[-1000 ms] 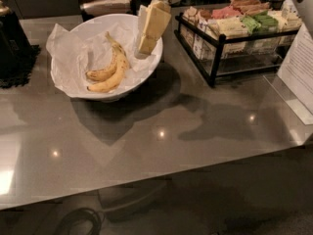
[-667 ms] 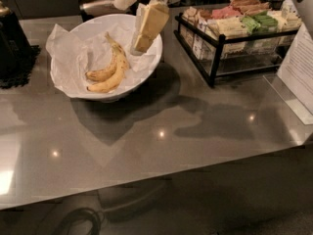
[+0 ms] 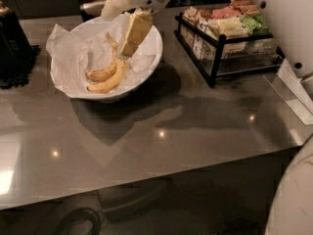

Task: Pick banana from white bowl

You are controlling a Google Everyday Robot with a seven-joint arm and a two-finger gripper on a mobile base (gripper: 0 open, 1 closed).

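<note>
**Gripper slides left, deeper over the bowl**

Since 1.0 s ago the cream-coloured slab-shaped gripper (image 3: 128, 47) has moved left and a little lower, from the bowl's right rim to a spot over its middle; everything else stays put. It hangs tilted from a rounded white plastic wrist at the top edge, tip pointing down and left. It is partly open.

The large round glossy white bowl (image 3: 117, 93) is wide and deep, and stands on the smooth, reflective grey table (image 3: 195, 141), which shows small light spots and dark shadows. Crumpled white paper (image 3: 68, 58) lines the bowl and juts over its left rim in stiff creases.

Inside lies the yellow banana bunch (image 3: 108, 78): 2 curved fruits, brown-flecked, joined at a stem that points up toward the gripper. They rest on the paper in the lower middle of the bowl, just below and left of the gripper's tip, with the stem end close beside it.

To the right, well apart from the bowl, stands a black wire rack (image 3: 218, 58) holding soft coloured snack packets (image 3: 230, 26).
</note>
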